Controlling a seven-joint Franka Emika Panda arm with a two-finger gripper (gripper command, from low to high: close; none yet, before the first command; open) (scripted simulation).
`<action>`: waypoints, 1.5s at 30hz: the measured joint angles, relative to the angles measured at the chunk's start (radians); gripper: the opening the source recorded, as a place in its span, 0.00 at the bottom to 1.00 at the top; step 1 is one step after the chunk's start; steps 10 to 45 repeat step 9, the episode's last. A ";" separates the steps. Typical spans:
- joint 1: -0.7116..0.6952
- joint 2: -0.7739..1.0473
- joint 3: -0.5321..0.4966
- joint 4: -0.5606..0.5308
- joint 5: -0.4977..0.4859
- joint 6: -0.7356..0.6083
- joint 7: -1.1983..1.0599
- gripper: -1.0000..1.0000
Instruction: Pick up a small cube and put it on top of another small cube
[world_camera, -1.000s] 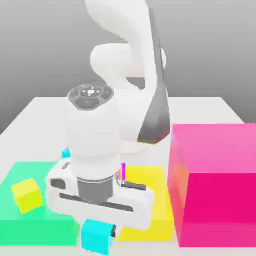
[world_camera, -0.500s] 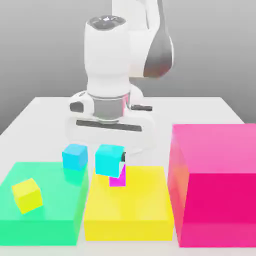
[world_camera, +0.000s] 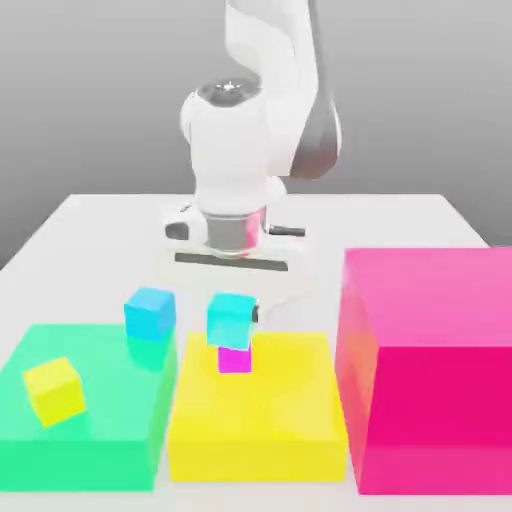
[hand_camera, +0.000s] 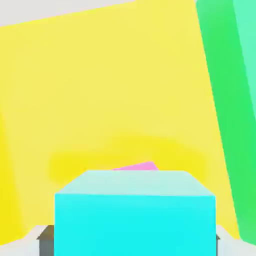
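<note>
The claw (world_camera: 232, 322) was clamped on the turquoise cube (world_camera: 231, 320), which hung directly above (seemingly almost touching) the magenta cube (world_camera: 235, 359) on the yellow block (world_camera: 258, 420).

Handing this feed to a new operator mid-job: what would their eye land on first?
Probably the huge pink block filling the exterior view's right, then the white arm reaching down at centre. Its fingers hold the turquoise cube directly over the small magenta cube, which sits on the big yellow block; whether the two cubes touch yet is unclear.
</note>
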 joint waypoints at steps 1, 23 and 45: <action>0.000 0.000 0.000 0.000 0.000 0.000 0.000 1.00; 0.001 -0.158 -0.001 0.036 -0.004 -0.195 0.003 1.00; 0.001 -0.158 -0.001 0.036 -0.004 -0.195 0.003 1.00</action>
